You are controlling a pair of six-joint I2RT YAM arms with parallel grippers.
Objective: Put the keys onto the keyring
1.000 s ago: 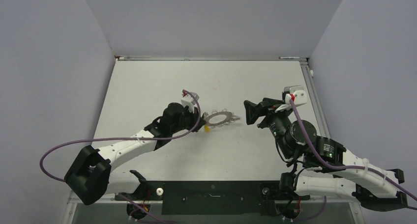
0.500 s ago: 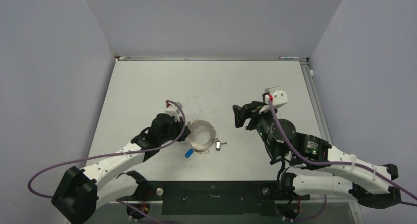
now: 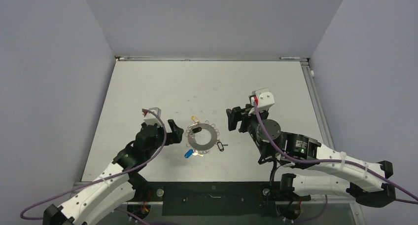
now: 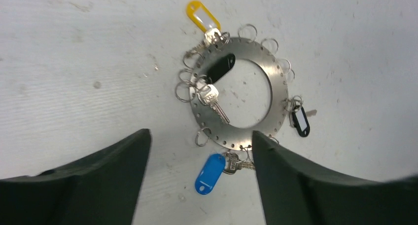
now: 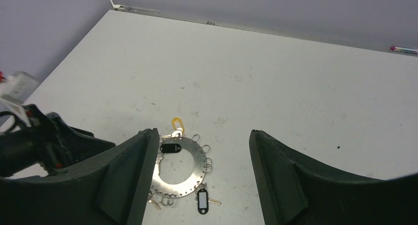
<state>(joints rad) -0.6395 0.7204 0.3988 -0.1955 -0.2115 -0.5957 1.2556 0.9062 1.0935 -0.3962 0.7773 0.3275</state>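
The left arm reaches low across the table [image 3: 148,87] from the near left. The left gripper [image 3: 173,131] is spread wide and holds nothing, its tips just left of the keyring [image 3: 197,143]. The right arm curls in from the near right, wrist raised. The right gripper [image 3: 233,119] also gapes empty, near the ring's right side but apart from it.

The keyring lies flat on the table between the two grippers, touched by neither. Small wire loops stick out around its rim. Nothing stands between either gripper and the ring.

The left wrist camera looks almost straight down between the spread fingers of the left gripper [image 4: 201,136] onto the keyring [image 4: 278,101]. It shows a yellow-tagged key [image 4: 202,15] at the far rim, a black-tagged key [image 4: 219,68] lying across the ring's band and hole, a second black-tagged key [image 4: 299,121] at the right rim, and a blue-tagged key [image 4: 209,173] at the near rim. Each sits against the loops; whether each is threaded on cannot be told.

The right wrist camera sees the ring [image 5: 197,163] from farther off, framed by the right gripper [image 5: 203,133]. One finger hides the blue tag there, and the left gripper [image 5: 64,141] shows beyond.
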